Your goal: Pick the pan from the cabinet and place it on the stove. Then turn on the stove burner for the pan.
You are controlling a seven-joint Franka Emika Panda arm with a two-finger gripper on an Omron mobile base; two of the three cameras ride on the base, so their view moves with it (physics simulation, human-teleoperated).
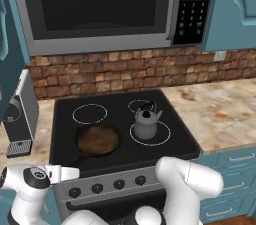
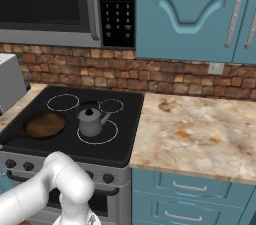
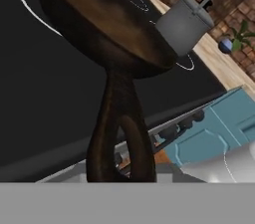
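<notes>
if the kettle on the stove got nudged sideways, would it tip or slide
Probably slide: the kettle looks squat with a broad flat base, and the glass cooktop looks smooth. A push high on its handle might tip it. Its round body could turn under an off-centre push.

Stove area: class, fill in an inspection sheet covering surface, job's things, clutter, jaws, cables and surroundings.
Surface: stove, black glass with white burner rings; speckled counter beside it.
Job's things: pan sits on the front-left burner, handle pointing toward the knobs.
Clutter: grey kettle on the front-right ring.
Jaws: cannot tell whether open or shut; the pan handle fills the hand view.
Cables: nothing seen.
Surroundings: microwave above, brick backsplash, closed cabinet, teal drawers.
</notes>
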